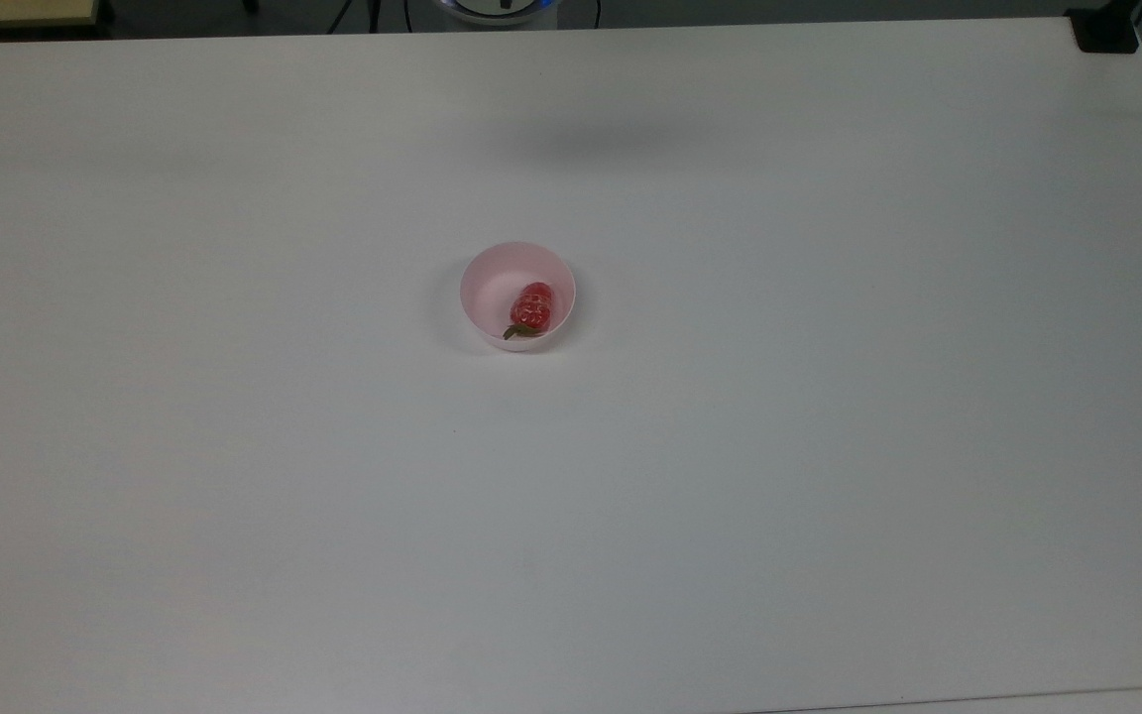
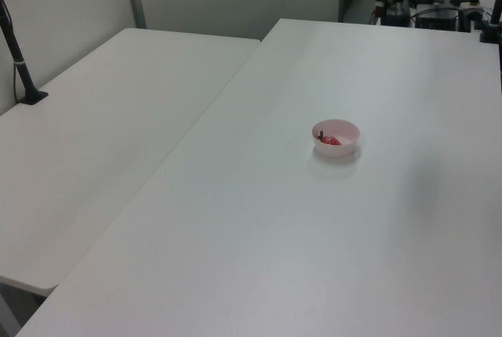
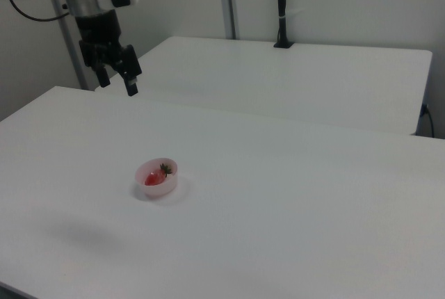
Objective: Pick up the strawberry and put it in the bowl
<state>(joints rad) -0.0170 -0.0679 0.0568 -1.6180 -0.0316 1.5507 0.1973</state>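
Strawberry (image 1: 532, 306) half-hidden inside bowl (image 1: 488, 281)
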